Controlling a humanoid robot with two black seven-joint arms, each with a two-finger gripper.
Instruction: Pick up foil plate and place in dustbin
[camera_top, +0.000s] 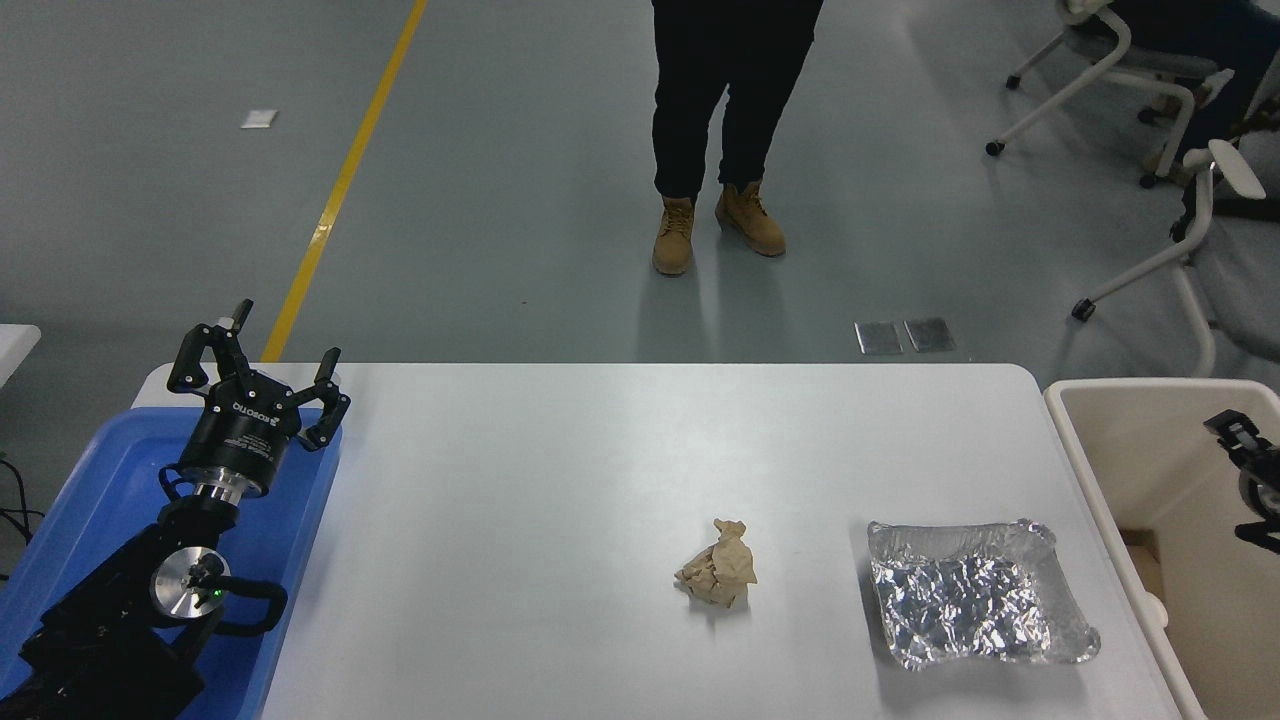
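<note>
The shallow, roughly rectangular tray of crinkled silver foil lies flat on the white table, near its right edge and close to the near side, its bent rims raised all round and nothing touching it. To its left, a little apart, sits a small crumpled wad of tan paper, also free on the tabletop. Just beyond the table's right edge stands the large cream plastic dustbin with the thick rounded white rim, its deep smooth walls open to view. Over that bin, at the very right edge of the scene, the black right gripper is only partly in sight, well apart from the foil tray; so little of it shows that I cannot tell whether its claw is released or clenched. On the far left, the black left gripper is parked above the far end of a shallow blue plastic tray, its claw spread wide and grasping nothing, with the arm running back to the lower left corner. Past the table's far side a person in dark trousers and tan boots stands on the grey floor, a yellow floor line runs to the left, and white office chairs stand at the upper right
</note>
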